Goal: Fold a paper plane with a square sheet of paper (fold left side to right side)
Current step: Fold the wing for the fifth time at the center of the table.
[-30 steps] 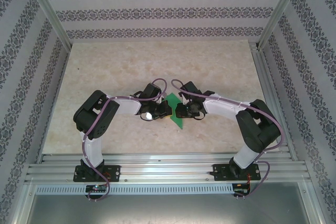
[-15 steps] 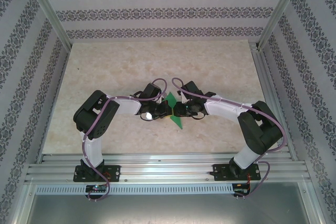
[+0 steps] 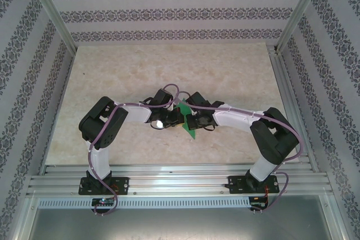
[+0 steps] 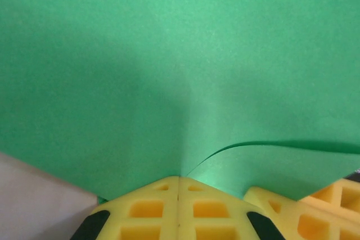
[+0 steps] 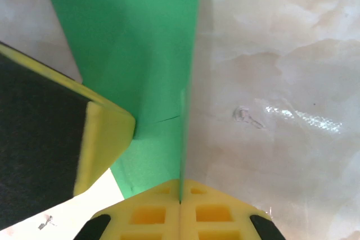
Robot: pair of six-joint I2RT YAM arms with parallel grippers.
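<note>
Top external view: the square sheet of paper [image 3: 186, 125] is being pinched between the left gripper [image 3: 175, 117] and the right gripper [image 3: 192, 120], over the middle of the counter [image 3: 169, 66]; it is being shown as a narrow, pointed green shape.
Left wrist view: the left gripper's pads are being pressed together on the sheet's edge; a second, curling layer is being seen just right of the pinch.
Right wrist view: the right gripper's pads are being pressed together on a straight folded edge, the sheet rising ahead of them.
Progress: early folds are being judged done; the winged dart is not yet being shown.
</note>
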